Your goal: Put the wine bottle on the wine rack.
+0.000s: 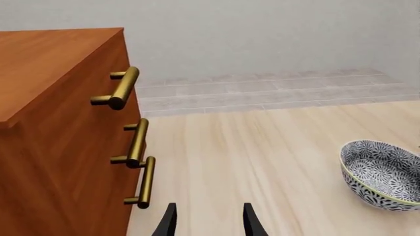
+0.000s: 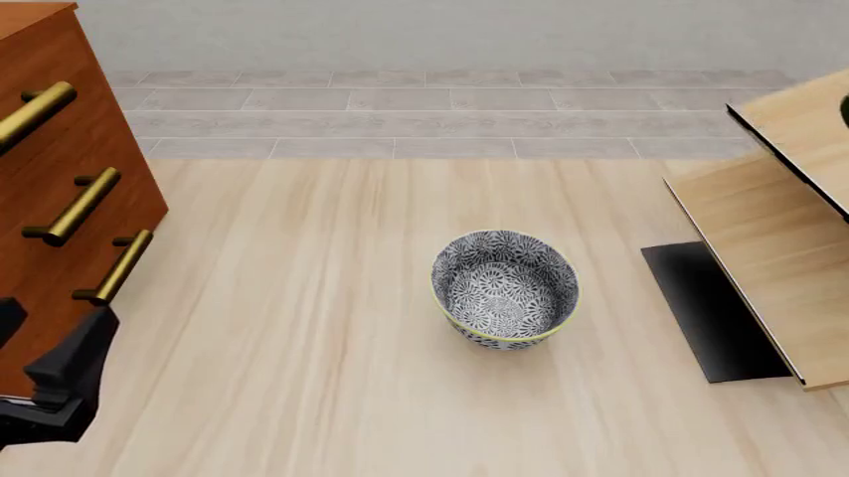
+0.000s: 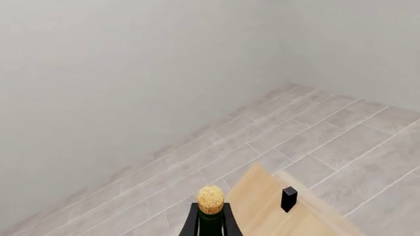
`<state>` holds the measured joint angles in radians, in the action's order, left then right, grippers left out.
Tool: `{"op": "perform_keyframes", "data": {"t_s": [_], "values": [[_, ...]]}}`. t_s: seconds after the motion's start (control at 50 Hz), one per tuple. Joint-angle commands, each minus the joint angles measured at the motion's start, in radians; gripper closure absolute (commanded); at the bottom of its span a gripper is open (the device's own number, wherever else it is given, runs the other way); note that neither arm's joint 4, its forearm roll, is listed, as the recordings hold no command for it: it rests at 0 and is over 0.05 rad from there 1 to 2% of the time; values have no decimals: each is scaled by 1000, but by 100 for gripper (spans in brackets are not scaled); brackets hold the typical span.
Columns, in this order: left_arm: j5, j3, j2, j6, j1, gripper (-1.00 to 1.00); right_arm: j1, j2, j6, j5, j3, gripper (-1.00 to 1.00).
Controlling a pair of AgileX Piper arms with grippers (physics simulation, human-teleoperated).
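The wine bottle (image 3: 210, 222) shows in the right wrist view as a dark green neck with a tan cork (image 3: 210, 199). My right gripper (image 3: 210, 227) is shut on the neck, with a black finger on each side. The bottle is held over a pale-wood board of the wine rack (image 3: 262, 209). In the front view the wine rack (image 2: 776, 258) stands at the right edge with its black base plate (image 2: 710, 308); the right gripper is out of that view. My left gripper (image 1: 208, 223) is open and empty, low beside the cabinet, and also shows in the front view (image 2: 60, 378).
A reddish-brown drawer cabinet (image 2: 54, 159) with brass handles (image 1: 125, 88) stands at the left. A patterned grey-blue bowl (image 2: 504, 288) sits mid-table and also shows in the left wrist view (image 1: 384, 174). A grey tiled floor lies beyond the table's far edge.
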<state>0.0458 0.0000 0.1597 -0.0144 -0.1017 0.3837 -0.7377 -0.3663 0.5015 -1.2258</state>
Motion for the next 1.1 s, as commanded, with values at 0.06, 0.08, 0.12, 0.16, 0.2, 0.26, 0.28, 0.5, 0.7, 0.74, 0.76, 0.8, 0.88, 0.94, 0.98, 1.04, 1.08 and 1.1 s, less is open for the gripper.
{"op": "perform_keyframes", "data": {"t_s": [0.06,0.08,0.12,0.16,0.2,0.26,0.28,0.5,0.7,0.74,0.76,0.8,0.88,0.94,0.98,1.04,1.08,1.1], "values": [[39,0,41,1,-6,-100,47,2,-25,-11,24,100],[40,0,41,1,-6,-100,47,2,-25,-11,24,100],[49,0,49,2,-6,-100,54,2,-25,-11,26,100],[53,0,54,1,-8,-100,57,3,-28,-13,32,100],[60,0,62,2,-11,-100,56,5,-33,-14,39,100],[70,0,72,2,-12,-100,59,5,-35,-19,48,100],[72,0,72,0,-13,-100,59,4,-36,-18,48,100],[60,0,64,-2,-15,-100,61,-1,-53,-21,64,100],[61,0,68,-3,-16,-100,87,-21,-61,-47,89,100],[60,0,68,-2,-15,-100,95,-25,-65,-56,100,100],[60,0,68,-2,-15,-100,95,-25,-65,-56,100,100],[55,0,62,-2,-12,-100,96,-20,-84,-70,117,100],[56,0,64,-4,-10,-100,108,-25,-87,-84,130,100],[57,0,64,-8,-11,-100,108,-32,-86,-92,138,100],[58,0,66,-8,-12,-100,114,-43,-84,-96,137,100],[56,0,63,-7,-11,-100,117,-48,-89,-103,142,100],[52,0,58,-9,-11,-100,124,-55,-88,-111,147,100],[51,0,58,-7,-11,-100,127,-59,-89,-116,150,100]]}}
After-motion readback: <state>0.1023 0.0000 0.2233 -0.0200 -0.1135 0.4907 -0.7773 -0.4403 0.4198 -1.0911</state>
